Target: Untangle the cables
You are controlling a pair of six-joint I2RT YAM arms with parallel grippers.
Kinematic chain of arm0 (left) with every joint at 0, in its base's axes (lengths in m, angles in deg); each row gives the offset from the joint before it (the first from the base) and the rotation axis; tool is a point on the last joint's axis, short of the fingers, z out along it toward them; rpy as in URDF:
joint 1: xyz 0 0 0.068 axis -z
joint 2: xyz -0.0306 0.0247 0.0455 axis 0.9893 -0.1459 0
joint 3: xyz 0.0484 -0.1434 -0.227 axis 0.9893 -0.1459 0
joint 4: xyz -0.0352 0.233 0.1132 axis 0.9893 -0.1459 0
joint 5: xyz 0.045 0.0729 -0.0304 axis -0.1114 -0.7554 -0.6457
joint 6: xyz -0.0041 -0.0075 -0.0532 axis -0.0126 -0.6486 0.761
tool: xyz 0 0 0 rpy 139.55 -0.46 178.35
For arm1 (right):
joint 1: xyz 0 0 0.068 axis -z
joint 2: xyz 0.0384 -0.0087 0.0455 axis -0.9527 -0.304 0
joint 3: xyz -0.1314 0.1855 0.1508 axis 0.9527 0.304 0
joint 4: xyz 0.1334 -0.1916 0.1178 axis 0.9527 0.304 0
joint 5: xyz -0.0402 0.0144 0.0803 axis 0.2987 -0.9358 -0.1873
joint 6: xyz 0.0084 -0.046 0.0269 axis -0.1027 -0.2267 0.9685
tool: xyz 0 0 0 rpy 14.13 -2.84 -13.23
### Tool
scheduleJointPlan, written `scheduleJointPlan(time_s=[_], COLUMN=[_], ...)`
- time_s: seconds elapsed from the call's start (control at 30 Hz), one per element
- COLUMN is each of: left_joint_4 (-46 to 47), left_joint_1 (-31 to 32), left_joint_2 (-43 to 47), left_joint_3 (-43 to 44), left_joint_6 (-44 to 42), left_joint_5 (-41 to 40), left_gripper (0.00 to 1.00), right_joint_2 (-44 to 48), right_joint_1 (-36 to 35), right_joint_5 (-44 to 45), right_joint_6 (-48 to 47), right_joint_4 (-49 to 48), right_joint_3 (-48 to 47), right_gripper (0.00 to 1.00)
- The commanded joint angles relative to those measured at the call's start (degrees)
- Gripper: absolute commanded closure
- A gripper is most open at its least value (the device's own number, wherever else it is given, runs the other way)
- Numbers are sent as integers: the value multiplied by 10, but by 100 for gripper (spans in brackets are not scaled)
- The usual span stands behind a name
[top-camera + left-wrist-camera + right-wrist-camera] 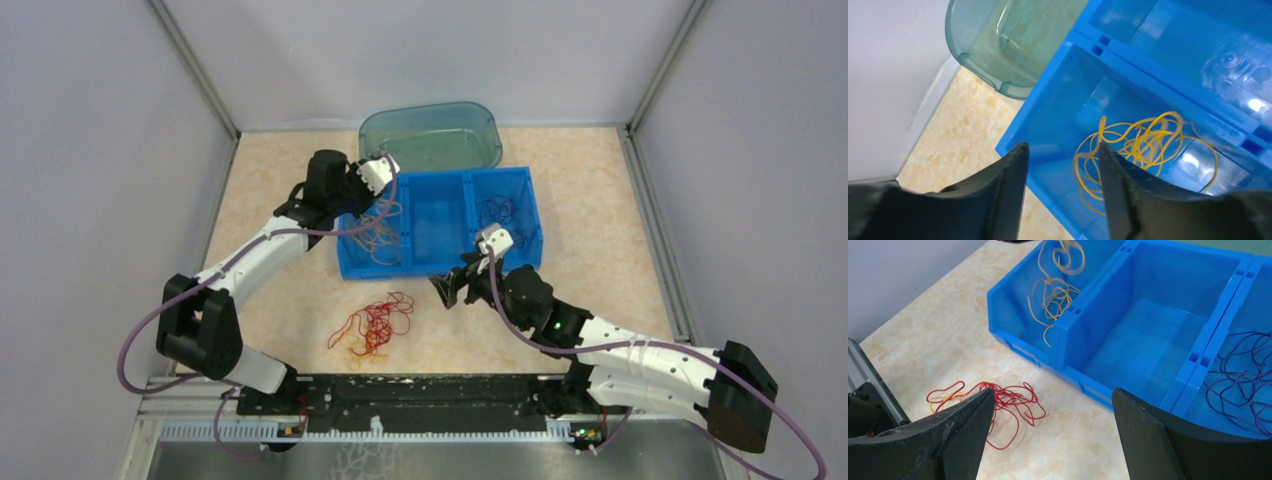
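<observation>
Here, one yellow clump (378, 235), one red clump (375, 322), one purple clump (500, 212)

A glossy blue plastic bin (440, 262), a translucent teal plastic tub (430, 135) at its 12 o'clock, sits on a smooth marble-look worktop (600, 200); cables (375, 322) smooth-coated, left end effector (1060, 150) matt black.

Pale grey walls (90, 150) enclose a beige marbled tabletop (600, 200) — metal posts (195, 65) in the back corners.
</observation>
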Motion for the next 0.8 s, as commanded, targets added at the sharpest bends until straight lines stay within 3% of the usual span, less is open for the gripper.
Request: scheduleJointPlan(time_s=[0.0,0.07,0.13,0.23,0.4,0.5,0.63,0.77], left_joint_4=[-6,-24,-56,-114,-241,-301,-293,-286], left_joint_1=[-12,-24,-30,-39,-60,-85,-128,-170], left_joint_2=[-3,7,17,39,103,174,251,281], left_joint_3=[-6,5,24,64,105,57,-32,-59], left_joint_6=[-30,-33,-30,-16,-7,-30,-41,-27], left_joint_5=[-2,28,49,78,176,246,257,278], left_gripper=[32,18,12,9,1,0,0,0], right_joint_2=[13,12,5,-17,-89,-151,-269,-392], right_joint_1=[-3,-3,-3,-3,-5,-30,-73,-97], right_joint_5=[-4,-14,-22,-66,-221,-280,-290,-280], right_joint_6=[-15,-23,-28,-56,-113,-169,-239,-275], right_joint_4=[4,5,8,9,-5,8,41,69], right_joint_3=[-30,-36,-43,-55,-90,-128,-203,-279], right_gripper=[14,14,14,14,16,16,14,13])
